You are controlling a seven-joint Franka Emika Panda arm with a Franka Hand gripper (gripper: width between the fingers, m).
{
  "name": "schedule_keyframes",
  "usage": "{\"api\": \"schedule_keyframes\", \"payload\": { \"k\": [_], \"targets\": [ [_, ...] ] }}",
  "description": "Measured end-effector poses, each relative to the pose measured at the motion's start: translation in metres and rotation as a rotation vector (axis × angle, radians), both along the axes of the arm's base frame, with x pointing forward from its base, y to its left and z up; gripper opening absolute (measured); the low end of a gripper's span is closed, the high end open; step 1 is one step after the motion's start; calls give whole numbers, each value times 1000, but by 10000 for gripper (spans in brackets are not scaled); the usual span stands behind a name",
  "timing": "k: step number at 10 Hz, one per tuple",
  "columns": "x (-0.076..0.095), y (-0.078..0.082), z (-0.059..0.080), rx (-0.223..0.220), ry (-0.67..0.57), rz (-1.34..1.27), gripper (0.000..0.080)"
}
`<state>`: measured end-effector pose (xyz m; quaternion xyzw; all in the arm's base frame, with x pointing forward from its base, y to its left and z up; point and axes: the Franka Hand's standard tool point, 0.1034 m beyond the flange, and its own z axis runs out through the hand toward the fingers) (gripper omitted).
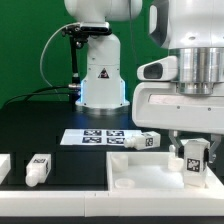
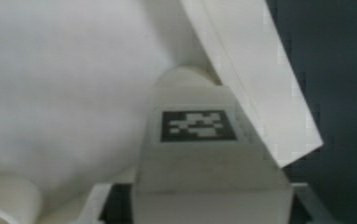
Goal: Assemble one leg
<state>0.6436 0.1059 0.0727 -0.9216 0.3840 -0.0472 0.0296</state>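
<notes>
A black table [image 1: 60,120] stretches in front of a green backdrop, with the arm's white base [image 1: 100,75] standing at the back and a black cable draped behind it. The marker board [image 1: 100,136] lies flat near the middle of the table. In the foreground sits the large white square panel [image 1: 135,168] with raised rims, and the arm's wrist hangs over the end of it on the exterior view's right. The gripper [image 1: 192,160] points down there, and the leg [image 1: 192,158] stands upright between its fingers, a tag facing the camera and the lower end down at the panel; whether it touches the panel surface cannot be told. The wrist view shows the same leg [image 2: 196,150] close up, rising between the two finger pads [image 2: 97,205] with its tag marker clear, against the panel's white face and one raised rim [image 2: 255,70] running diagonally past it. The jaws stand narrowed to the leg's width and appear clamped on it. Another leg [image 1: 146,141] lies near the panel's far edge, just beside the marker board. A further leg [image 1: 38,168] lies to the exterior view's left of the panel, well apart from the gripper, and a white part [image 1: 4,165] shows at the frame's edge.
</notes>
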Motion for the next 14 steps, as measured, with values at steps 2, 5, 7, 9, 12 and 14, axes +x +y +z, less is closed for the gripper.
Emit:
{"api": "schedule_keyframes", "payload": {
  "k": [2,5,7,9,12,14],
  "targets": [
    [-3,0,-1,59,11,-454,285],
    [-3,-2,-1,88,22,-601,285],
    [-6,0,-3,50,23,-361,335],
    [-9,12,-5,19,23,-28,624],
    [-9,12,-5,-3,20,190,648],
    [-6,4,-3,-81,12,602,649]
  ]
}}
